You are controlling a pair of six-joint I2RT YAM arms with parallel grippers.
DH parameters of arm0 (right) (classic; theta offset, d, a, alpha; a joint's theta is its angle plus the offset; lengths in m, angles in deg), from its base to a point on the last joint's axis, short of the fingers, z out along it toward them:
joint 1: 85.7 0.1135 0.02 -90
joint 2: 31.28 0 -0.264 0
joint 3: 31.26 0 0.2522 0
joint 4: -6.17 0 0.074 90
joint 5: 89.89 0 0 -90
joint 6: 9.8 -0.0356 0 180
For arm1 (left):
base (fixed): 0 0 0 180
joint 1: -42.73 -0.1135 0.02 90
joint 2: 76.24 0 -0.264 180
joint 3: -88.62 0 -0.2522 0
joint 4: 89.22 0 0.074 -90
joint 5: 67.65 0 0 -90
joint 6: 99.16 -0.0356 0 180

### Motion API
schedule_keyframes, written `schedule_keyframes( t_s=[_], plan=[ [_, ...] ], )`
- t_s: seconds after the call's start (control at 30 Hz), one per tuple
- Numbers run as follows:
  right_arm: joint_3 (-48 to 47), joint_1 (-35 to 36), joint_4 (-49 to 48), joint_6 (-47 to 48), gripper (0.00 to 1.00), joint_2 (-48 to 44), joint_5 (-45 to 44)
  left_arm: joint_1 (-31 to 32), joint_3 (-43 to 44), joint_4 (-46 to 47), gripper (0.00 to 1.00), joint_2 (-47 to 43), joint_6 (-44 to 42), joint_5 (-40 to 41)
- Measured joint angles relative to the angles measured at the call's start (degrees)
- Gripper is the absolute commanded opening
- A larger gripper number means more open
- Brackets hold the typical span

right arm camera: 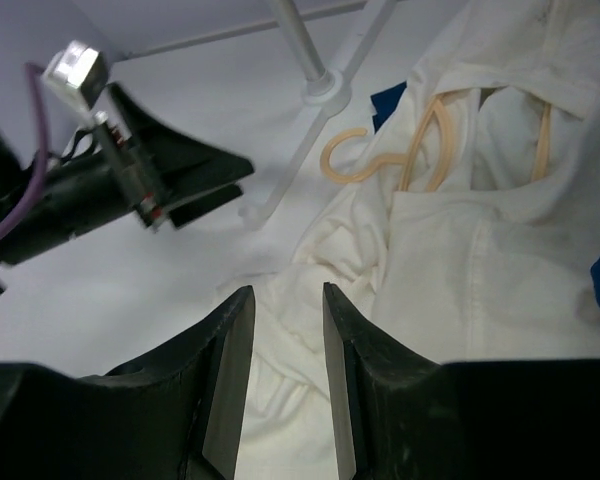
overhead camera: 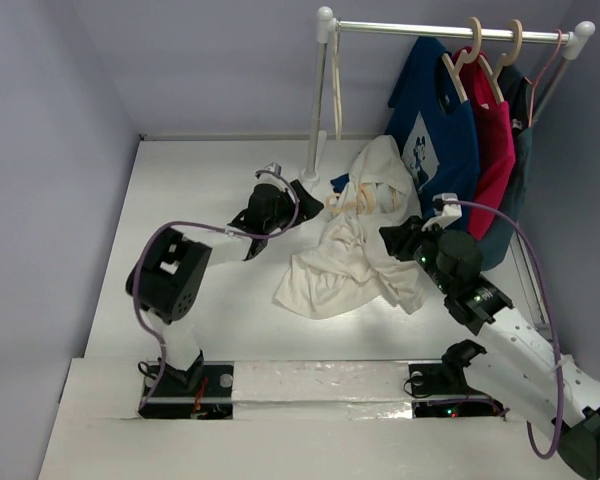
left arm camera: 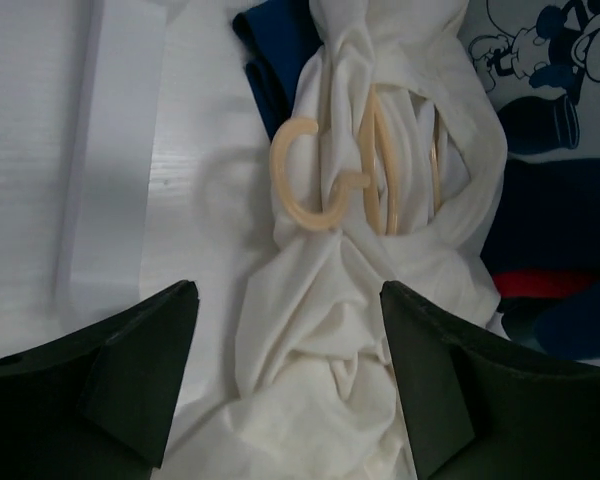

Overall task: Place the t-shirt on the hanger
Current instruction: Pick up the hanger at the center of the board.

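The white tabletop (overhead camera: 180,180) fills the overhead view; left of centre the left pincer (left arm camera: 288,300) gapes wide, grasping nothing. At centre the hanger (left arm camera: 282,168) lies tangled in the bunched t-shirt (overhead camera: 350,260), its hook and parts of its arms showing. To the right, the right pincer (right arm camera: 288,310) is narrowed over the cloth, nipping it or not I cannot tell; a tug there could drag the hanger askew.
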Motion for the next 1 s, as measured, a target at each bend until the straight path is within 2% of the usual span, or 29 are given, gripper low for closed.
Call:
schedule_keyframes(
  t_s=[0.2, 0.3, 0.4, 0.8, 0.9, 0.93, 1.0],
  plan=[
    [2.3, 0.0, 0.7, -1.4, 0.39, -2.2, 3.7, -0.6, 10.0, 2.3, 0.67, 12.3, 2.2, -3.9],
    [3.3, 0.0, 0.8, -1.9, 0.39, -2.3, 5.2, -0.6, 12.2, 2.4, 0.64, 14.8, 2.9, -4.6],
    [4.3, 0.0, 0.7, -2.3, 0.39, -2.3, 6.3, -0.2, 15.1, 2.3, 0.53, 17.2, 3.7, -4.9],
    [5.0, 0.0, 0.2, -2.9, 0.39, -2.5, 9.2, 1.7, 26.8, -0.7, 0.49, 27.2, 5.3, -0.9],
    [5.1, 0.0, 0.2, -2.9, 0.39, -3.2, 9.3, 2.1, 27.0, -1.7, 0.34, 27.6, 5.9, 0.3],
    [5.2, 0.0, 0.2, -2.9, 0.39, -3.4, 9.3, 2.2, 27.0, -1.7, 0.18, 27.7, 6.2, 0.4],
    [5.2, 0.0, 0.2, -3.1, 0.39, -3.5, 9.3, 2.4, 27.0, -1.2, 0.00, 27.7, 7.0, 0.6]
  ],
)
